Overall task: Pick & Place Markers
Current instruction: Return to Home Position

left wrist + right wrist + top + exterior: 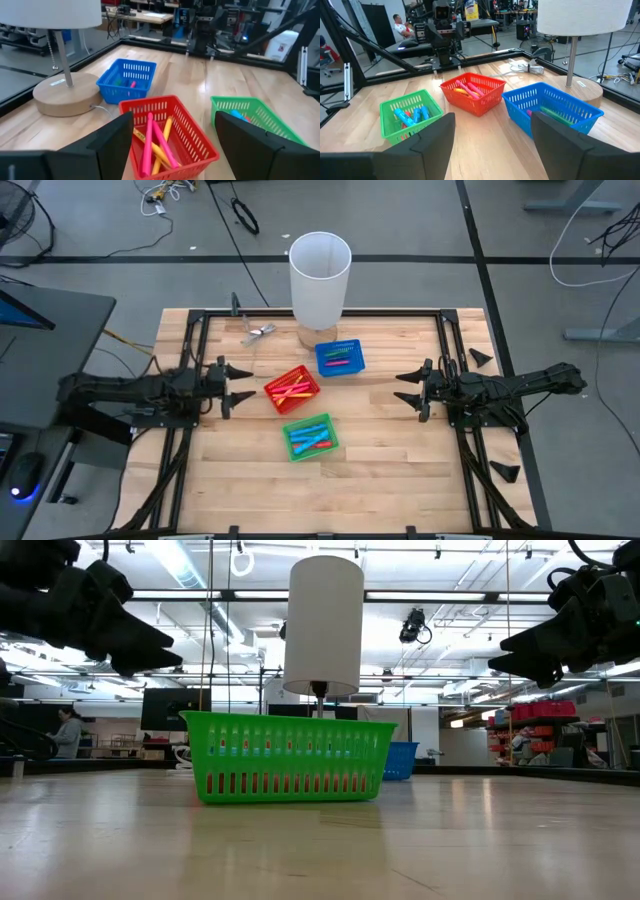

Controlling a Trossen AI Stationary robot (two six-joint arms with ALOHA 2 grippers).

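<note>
The markers lie inside three small mesh baskets in the table's middle. The red basket [292, 389] holds pink and yellow markers [155, 145]. The green basket [310, 436] holds light blue and red markers [412, 117]. The blue basket [340, 357] holds green and pink markers [555, 114]. My left gripper [240, 384] hangs open above the table, left of the red basket. My right gripper [409, 389] hangs open at the right, facing the baskets. Neither holds anything.
A white lamp [320, 278] on a round wooden base [62, 94] stands at the far edge behind the blue basket. A small silvery clip [258, 332] lies left of the lamp. Bare wood stretches toward the near edge. A person sits in the room behind.
</note>
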